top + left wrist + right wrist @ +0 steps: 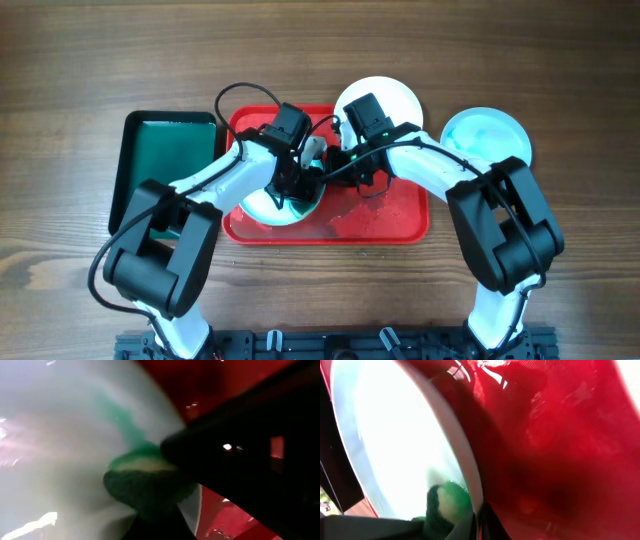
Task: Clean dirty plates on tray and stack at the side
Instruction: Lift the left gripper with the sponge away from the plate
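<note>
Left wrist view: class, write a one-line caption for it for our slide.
The left gripper presses a green sponge onto a green-smeared pale plate on the red tray.

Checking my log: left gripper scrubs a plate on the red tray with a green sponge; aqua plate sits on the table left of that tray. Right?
No: the aqua plate sits on the table right of the red tray, not left, per the overhead view. The rest holds: the left gripper presses a green sponge on a plate on that tray.
</note>
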Tool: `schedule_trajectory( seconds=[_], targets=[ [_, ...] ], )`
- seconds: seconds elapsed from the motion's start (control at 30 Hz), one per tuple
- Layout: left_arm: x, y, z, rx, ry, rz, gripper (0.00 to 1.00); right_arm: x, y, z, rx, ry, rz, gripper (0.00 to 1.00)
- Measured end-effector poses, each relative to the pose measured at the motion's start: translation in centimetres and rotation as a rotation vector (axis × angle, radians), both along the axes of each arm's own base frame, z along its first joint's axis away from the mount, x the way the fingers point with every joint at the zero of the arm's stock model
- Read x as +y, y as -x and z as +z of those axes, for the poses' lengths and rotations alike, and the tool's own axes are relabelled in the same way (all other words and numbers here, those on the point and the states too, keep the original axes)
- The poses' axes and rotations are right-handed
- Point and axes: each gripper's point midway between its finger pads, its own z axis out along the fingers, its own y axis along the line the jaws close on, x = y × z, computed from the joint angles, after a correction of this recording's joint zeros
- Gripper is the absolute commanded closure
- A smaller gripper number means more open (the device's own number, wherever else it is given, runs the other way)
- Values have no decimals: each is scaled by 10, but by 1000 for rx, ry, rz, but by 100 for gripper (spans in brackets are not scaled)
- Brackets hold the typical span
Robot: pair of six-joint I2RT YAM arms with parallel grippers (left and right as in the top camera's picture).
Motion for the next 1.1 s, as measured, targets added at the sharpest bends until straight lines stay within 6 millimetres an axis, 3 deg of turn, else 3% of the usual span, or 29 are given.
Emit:
schedule_trajectory(
  seconds=[0.1,0.27,0.37,0.47,0.63,0.73,0.9,1.1],
  targets=[
    [-5,-8,0,-30,26,18,96,-4,-5,-1,-14,9,-10,96],
    [-5,-58,4,-236,-26,186,96,-10,-15,0,-39,20,-34,96],
    [26,-84,4,-350,-181,360,96,-5,-11,0,-36,16,-20,96],
    [64,-91,6,-423,-362,483,96,-1,-6,0,-29,13,-8,96],
    [109,-77,7,-437,-582,592,96,0,-4,0,-21,8,-2,96],
    [128,-54,5,-369,-681,635,96,1,-2,0,-17,7,1,96],
    [132,-25,0,-203,-696,635,96,2,1,0,-8,7,11,96],
    [122,-8,3,90,-519,646,96,2,8,0,24,1,17,96]
  ],
)
